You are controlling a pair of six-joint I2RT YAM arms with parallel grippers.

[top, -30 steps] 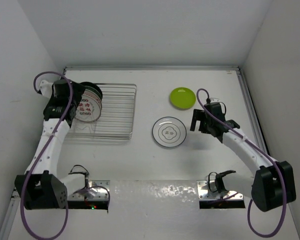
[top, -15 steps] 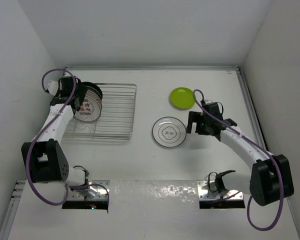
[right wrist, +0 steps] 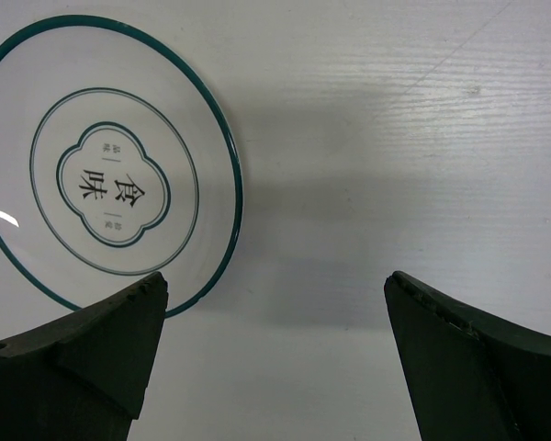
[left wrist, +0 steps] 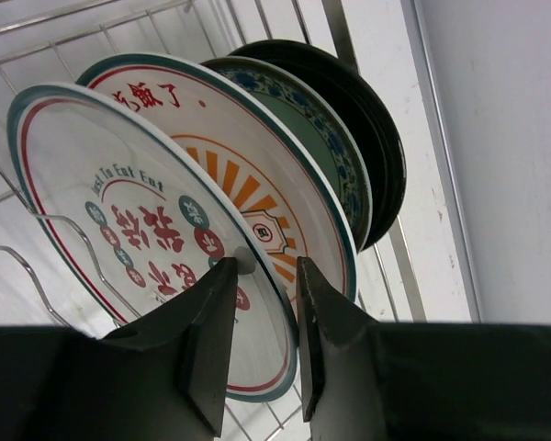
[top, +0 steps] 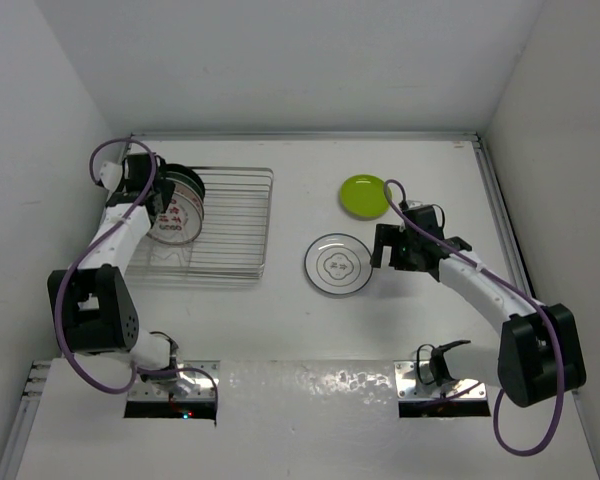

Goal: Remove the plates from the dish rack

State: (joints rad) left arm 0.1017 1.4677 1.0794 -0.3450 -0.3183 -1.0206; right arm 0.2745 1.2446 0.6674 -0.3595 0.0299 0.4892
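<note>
The dish rack (top: 225,225) lies at the table's left, with several plates standing upright at its left end. From the front they are a white plate with red dots (left wrist: 119,248), a white plate with an orange centre (left wrist: 248,165), a green-blue patterned plate (left wrist: 335,156) and a black plate (left wrist: 386,138). My left gripper (left wrist: 264,276) straddles the red-dotted plate's rim with the jaws narrowed. I cannot see whether the pads touch it. A lime green plate (top: 365,196) and a teal-rimmed white plate (right wrist: 101,184) lie flat on the table. My right gripper (right wrist: 275,303) hangs open beside that white plate, holding nothing.
The left wall stands close behind the rack (left wrist: 18,266) and my left arm (top: 110,245). The right part of the rack (top: 235,215) holds no plates. Both arm bases (top: 535,365) sit at the near edge.
My left arm moved down, bringing the gripper onto the front plate's rim, and its jaws narrowed. The right gripper drifted slightly left, still open.
</note>
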